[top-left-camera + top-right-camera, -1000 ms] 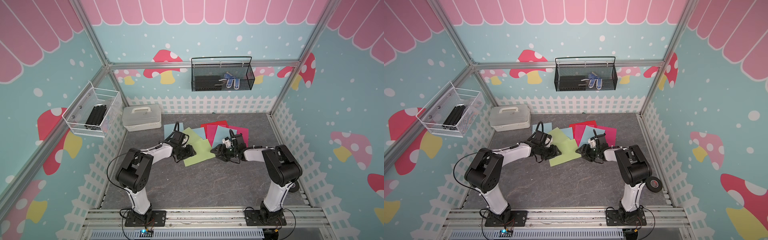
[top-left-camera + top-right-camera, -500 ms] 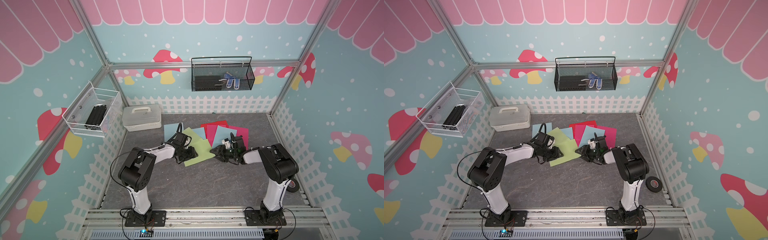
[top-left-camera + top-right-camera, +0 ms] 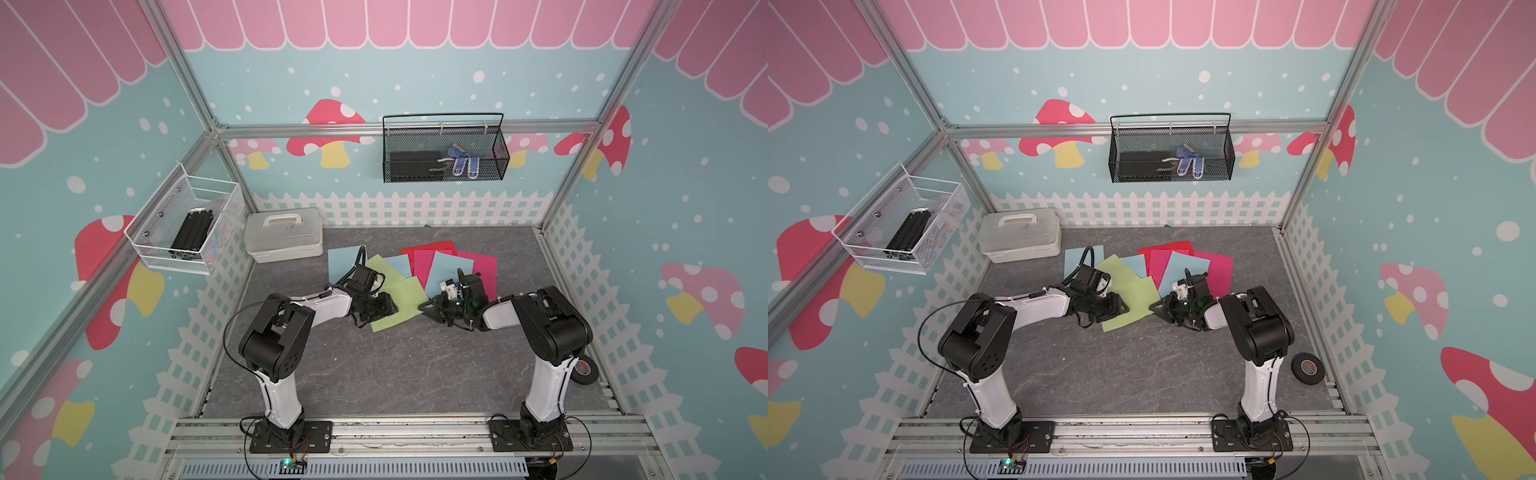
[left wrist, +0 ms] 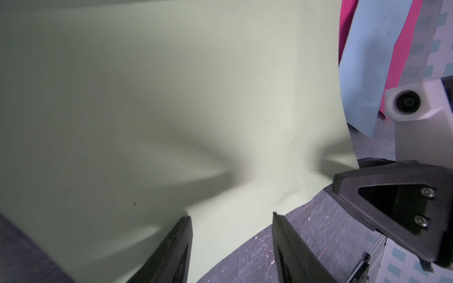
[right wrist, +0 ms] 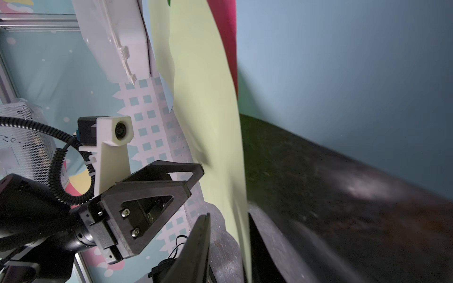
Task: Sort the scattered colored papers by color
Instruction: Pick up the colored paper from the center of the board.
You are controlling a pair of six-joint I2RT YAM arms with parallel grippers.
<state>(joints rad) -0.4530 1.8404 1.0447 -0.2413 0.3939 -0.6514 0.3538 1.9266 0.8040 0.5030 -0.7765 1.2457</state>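
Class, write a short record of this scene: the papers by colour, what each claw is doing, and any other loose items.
Papers: green papers, blue papers, pink paper and red paper, overlapping, unsorted.
Left claw: open, tips on the front green sheet.
Right claw: jaws narrowly apart, astride that sheet's edge.
Other items: white box, tape roll.

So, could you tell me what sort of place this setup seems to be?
Probably a robot training cell, dressed like a playroom: an aluminium frame around printed mushroom wall panels, and the left arm and right arm are mounted on a rail.
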